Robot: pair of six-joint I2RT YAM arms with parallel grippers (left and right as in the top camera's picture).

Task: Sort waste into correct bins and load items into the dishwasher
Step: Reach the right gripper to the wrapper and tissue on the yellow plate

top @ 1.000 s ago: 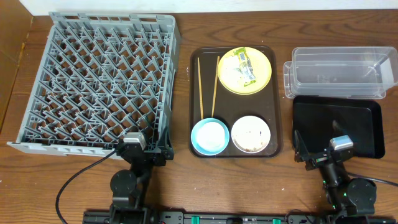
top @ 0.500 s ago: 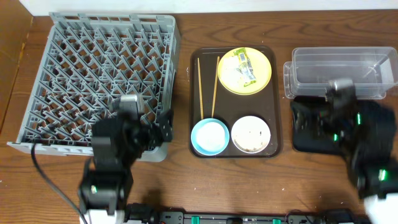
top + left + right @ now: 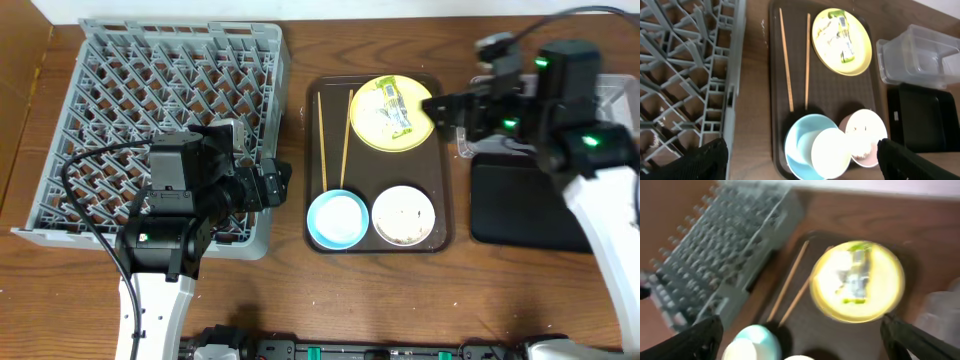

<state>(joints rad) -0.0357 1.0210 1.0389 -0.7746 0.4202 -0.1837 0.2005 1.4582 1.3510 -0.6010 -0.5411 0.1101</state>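
The grey dishwasher rack (image 3: 170,110) fills the left. On the brown tray (image 3: 375,170) lie two chopsticks (image 3: 322,140), a yellow plate (image 3: 425,122) with the yellow-green wrapper (image 3: 397,108) and white tissue (image 3: 372,112), a blue bowl (image 3: 318,222) holding the white cup (image 3: 830,152), and a white bowl (image 3: 403,215) with rice scraps. The clear tub (image 3: 625,100) and black tray (image 3: 520,205) are on the right. My left gripper (image 3: 272,185) hangs open over the rack's near right corner. My right gripper (image 3: 445,108) is open beside the plate's right edge. Both are empty.
The left wrist view shows the rack wall (image 3: 732,75), the chopsticks (image 3: 785,60), the plate (image 3: 860,60), the tub (image 3: 920,62) and the black tray (image 3: 925,117). The blurred right wrist view shows the plate (image 3: 857,280) and rack (image 3: 725,255).
Both arms have risen from the table's front edge. The left arm moved over the rack's near right corner. The right arm swung back and left towards the plate.
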